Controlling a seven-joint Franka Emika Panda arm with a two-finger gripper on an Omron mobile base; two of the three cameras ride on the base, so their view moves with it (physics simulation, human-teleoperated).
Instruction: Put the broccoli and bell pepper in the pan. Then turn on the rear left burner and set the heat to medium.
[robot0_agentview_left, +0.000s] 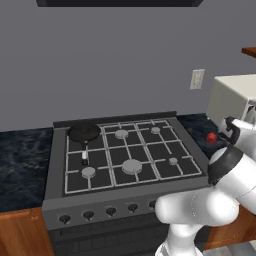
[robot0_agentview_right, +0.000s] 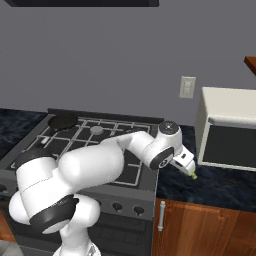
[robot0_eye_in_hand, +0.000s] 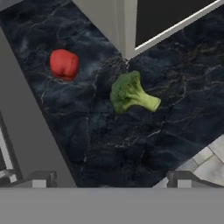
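the open claw hovers above the dark table, the broccoli lying ahead between its fingers, stem pointing right.

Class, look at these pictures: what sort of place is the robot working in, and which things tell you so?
A home kitchen, rendered rather than real. A gas stove with a pan on a back burner sits in a dark stone counter, where broccoli and a bell pepper lie.

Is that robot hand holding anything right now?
Nothing. The gripper is open above the counter, with the broccoli and bell pepper lying untouched.
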